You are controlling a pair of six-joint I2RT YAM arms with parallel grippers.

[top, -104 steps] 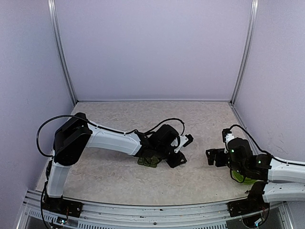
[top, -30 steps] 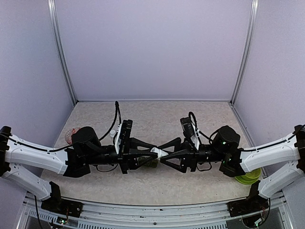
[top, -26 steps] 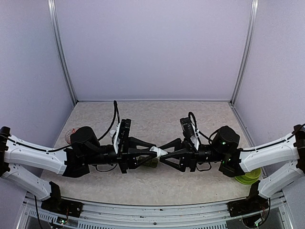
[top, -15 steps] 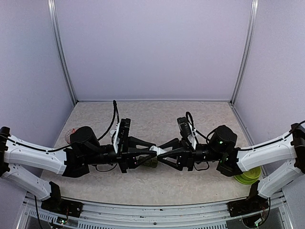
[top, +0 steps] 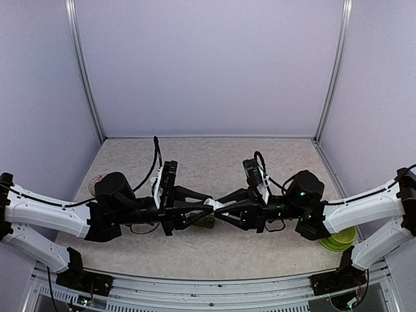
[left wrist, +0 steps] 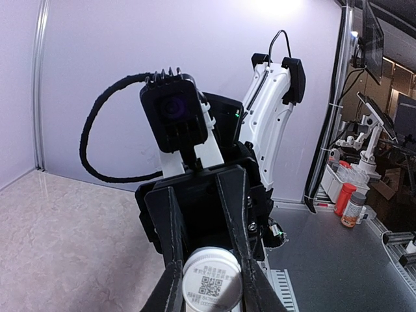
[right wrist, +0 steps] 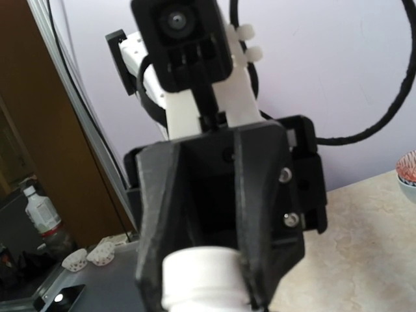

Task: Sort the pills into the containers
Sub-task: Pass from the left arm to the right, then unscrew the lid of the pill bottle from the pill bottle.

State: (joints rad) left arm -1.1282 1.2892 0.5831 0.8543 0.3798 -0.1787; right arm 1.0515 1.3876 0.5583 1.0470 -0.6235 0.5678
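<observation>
Three lilac walls, mottled beige tabletop

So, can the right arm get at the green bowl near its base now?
Probably not yet. The right claw is shut on the white bottle, which the left claw also grips, so it is busy. Nothing seems to block the green bowl itself.

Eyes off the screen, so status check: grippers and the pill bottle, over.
Left gripper shut on pill bottle. Right gripper shut on same bottle, opposite end. Dark green container on table below. No obstruction seen.
</observation>
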